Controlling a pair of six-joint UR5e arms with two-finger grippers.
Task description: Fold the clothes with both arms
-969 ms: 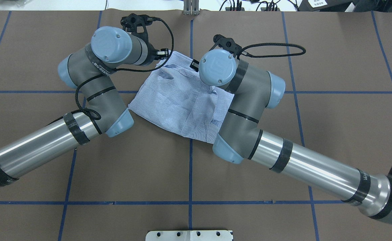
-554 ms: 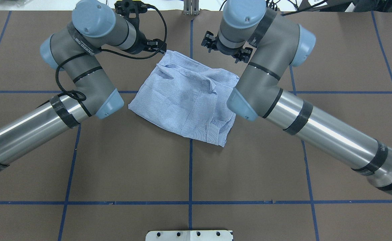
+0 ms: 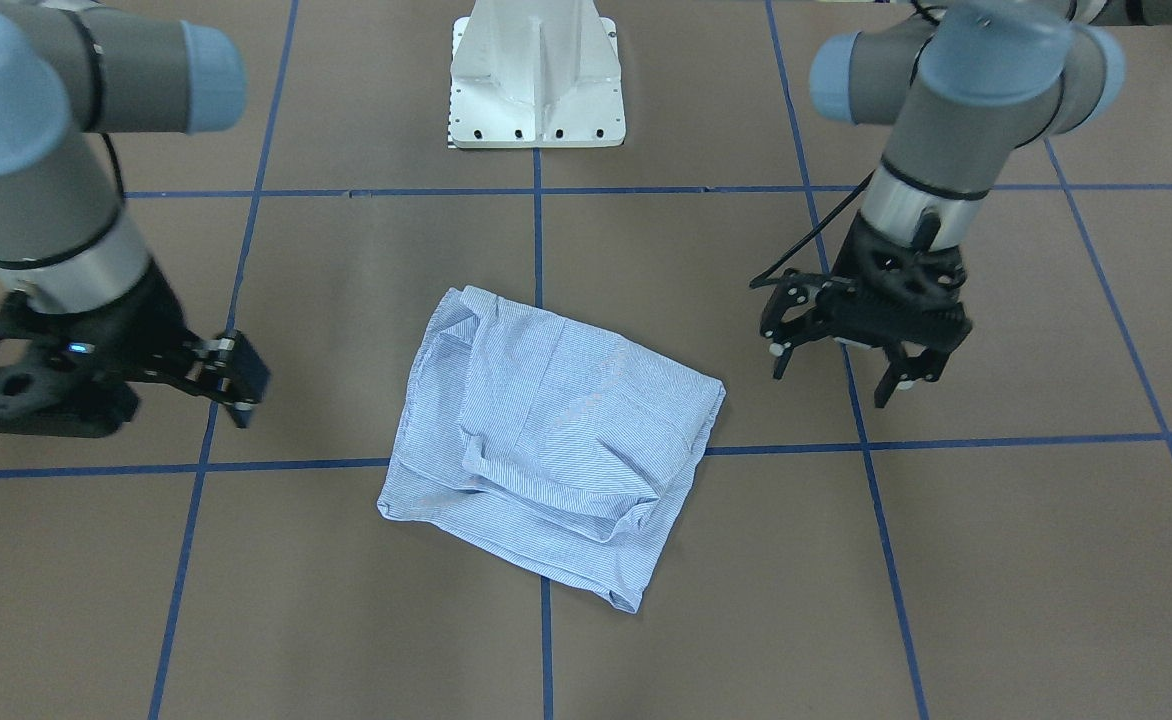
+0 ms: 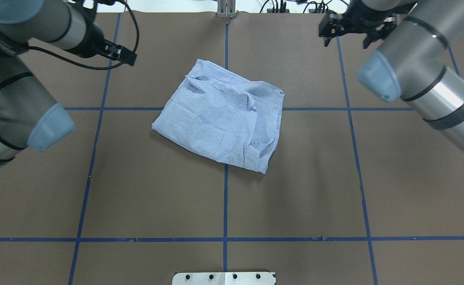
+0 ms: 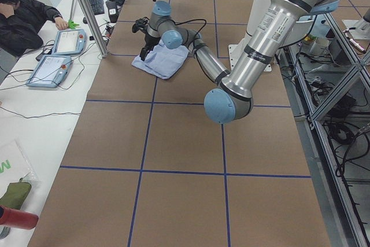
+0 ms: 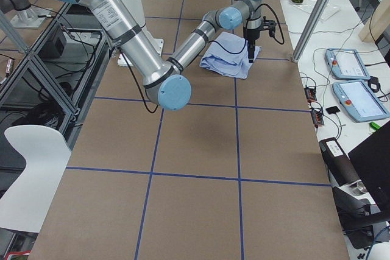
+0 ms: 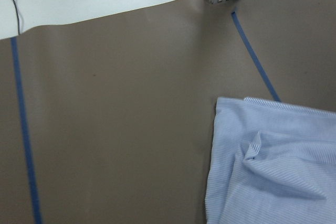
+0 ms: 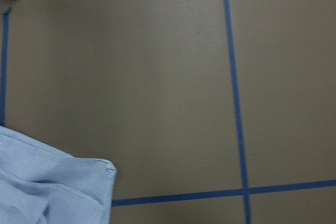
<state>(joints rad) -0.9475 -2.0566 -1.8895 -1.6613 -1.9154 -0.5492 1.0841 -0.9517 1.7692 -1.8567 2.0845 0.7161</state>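
Observation:
The light blue and white striped shirt lies folded into a rumpled rectangle at the table's middle; it also shows in the front view and in the left wrist view and right wrist view. My left gripper is open and empty, raised to the far left of the shirt, and in the front view its fingers stand spread. My right gripper is open and empty, raised to the far right of the shirt, and it also shows in the front view. Neither gripper touches the shirt.
The brown table cover carries a grid of blue tape lines. The white pedestal base stands at the robot's side. A metal post and cables sit at the far edge. An operator with tablets sits beyond it.
Both grippers have lifted off the shirt's far edge and swung up and outward, the left to the left and the right to the right. The shirt stays folded and still.

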